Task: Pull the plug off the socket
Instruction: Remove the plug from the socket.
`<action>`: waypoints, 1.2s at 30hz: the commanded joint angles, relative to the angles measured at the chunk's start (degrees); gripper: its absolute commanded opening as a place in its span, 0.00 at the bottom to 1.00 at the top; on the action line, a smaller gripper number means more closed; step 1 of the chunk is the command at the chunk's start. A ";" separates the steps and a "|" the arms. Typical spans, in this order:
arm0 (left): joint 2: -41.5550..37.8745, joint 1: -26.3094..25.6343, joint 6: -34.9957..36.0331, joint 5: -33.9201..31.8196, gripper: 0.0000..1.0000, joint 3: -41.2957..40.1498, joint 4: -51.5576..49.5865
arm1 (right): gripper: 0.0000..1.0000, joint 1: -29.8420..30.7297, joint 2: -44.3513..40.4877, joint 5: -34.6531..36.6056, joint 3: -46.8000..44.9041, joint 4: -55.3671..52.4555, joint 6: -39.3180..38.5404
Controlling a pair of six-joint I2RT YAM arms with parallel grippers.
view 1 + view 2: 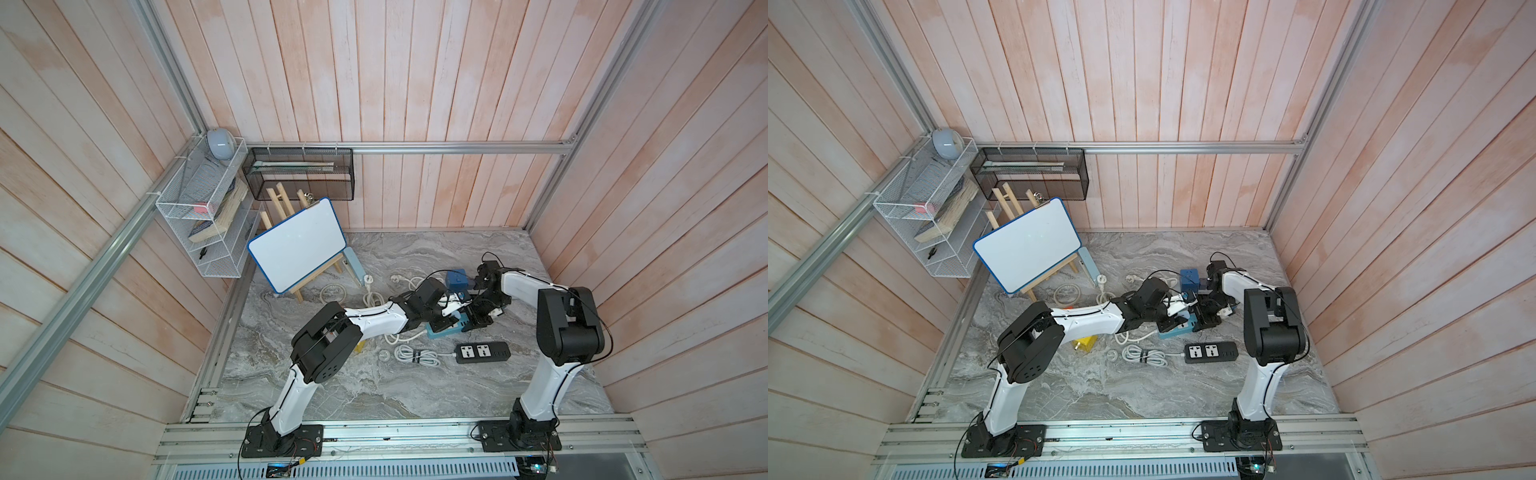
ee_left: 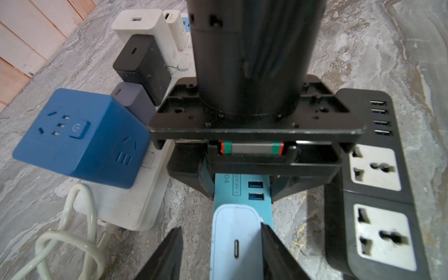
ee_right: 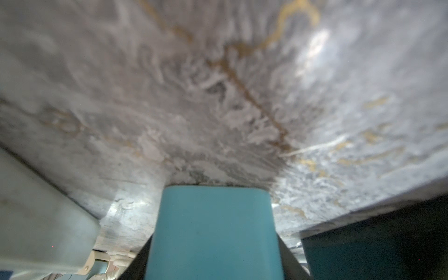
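Toward the right edge of the desk [image 1: 415, 386], right hand [image 2: 242, 186] clamps teal plastic socket strip [image 3: 214, 230] steady while left hand [image 2: 221, 228], unclenched, straddles pale-blue boxy plug [image 2: 236, 242].

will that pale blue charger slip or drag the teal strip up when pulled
The pale blue plastic charger looks smooth-sided, so it may slip. The teal plastic power strip likely stays down: right tool clamps its end.

place: robot test cell | cues: aluminium frame [image 1: 457, 147], plank walls [image 1: 415, 83], marble-look tabletop [image 1: 374, 386]

three power strips [image 2: 225, 191] [image 2: 126, 208] [image 2: 378, 198], five chargers [image 2: 138, 24] [image 2: 175, 31] [image 2: 140, 60] [image 2: 135, 99] [image 2: 232, 230], one blue cube socket [image 2: 80, 138], one whiteboard [image 1: 297, 245].
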 commanded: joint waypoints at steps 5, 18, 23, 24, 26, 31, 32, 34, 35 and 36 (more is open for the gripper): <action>1.91 0.02 -1.21 1.94 0.51 -0.45 1.15 | 0.00 -0.13 3.38 8.35 -1.39 -0.01 -1.56; 1.60 0.02 -1.48 2.70 0.08 -0.22 0.84 | 0.00 -0.04 2.79 8.31 -2.05 0.45 -1.04; 1.13 0.02 -1.50 2.03 0.00 -0.15 0.93 | 0.00 0.05 2.44 7.97 -2.78 1.17 -0.42; 0.89 0.00 -1.51 1.84 0.00 -0.21 0.89 | 0.00 0.15 2.37 7.97 -2.75 1.33 -0.34; 0.56 0.02 -1.91 1.45 0.00 -0.22 0.98 | 0.00 0.21 2.28 7.97 -2.80 1.34 -0.21; -0.27 -0.08 -3.67 2.01 0.00 -0.66 1.50 | 0.00 0.22 2.09 7.97 -2.93 1.72 -0.16; -0.45 -0.07 -3.97 2.09 0.00 -0.83 1.59 | 0.00 0.24 2.00 8.02 -3.10 1.90 -0.16; -0.94 -0.33 -4.15 1.98 0.00 -0.93 1.77 | 0.00 0.21 1.65 7.97 -3.49 2.25 1.60; -1.20 -0.33 -4.21 1.96 0.00 -0.93 1.77 | 0.00 0.21 1.47 7.93 -3.82 2.52 2.15; -1.31 -0.33 -4.18 1.90 0.00 -0.93 1.77 | 0.00 0.22 1.30 7.97 -4.01 2.78 2.41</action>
